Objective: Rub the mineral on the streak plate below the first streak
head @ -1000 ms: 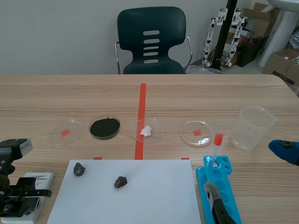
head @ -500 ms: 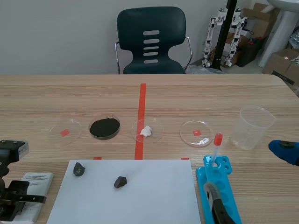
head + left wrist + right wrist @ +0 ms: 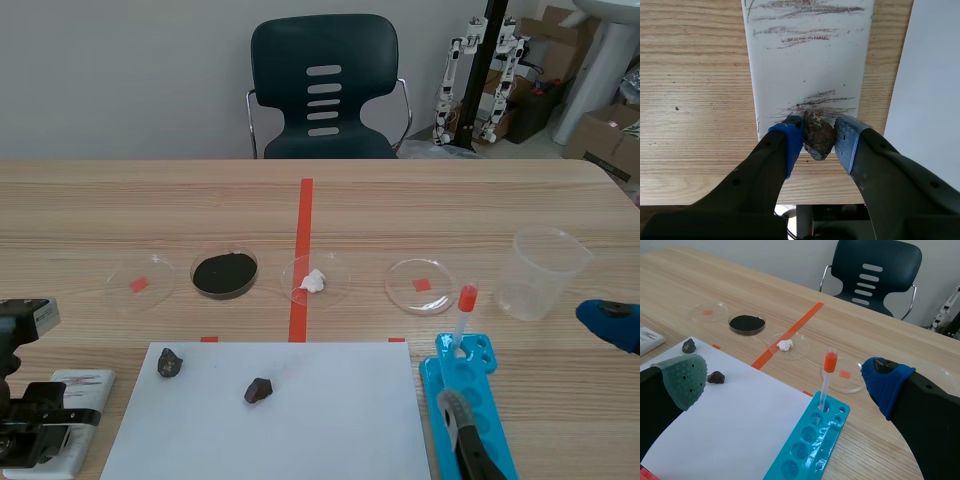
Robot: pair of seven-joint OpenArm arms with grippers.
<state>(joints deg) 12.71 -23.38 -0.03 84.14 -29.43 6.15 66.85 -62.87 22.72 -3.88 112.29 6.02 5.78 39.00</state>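
Apparently mineral, gripped by left tool, points lengthwise at streak plate.

Matt wood-grain surface, smooth matt white streak plate, rough brown mineral, glossy turquoise plastic rack, clear plastic beaker

Left hand low, pointed down, tight on the mineral; right hand raised, spread wide
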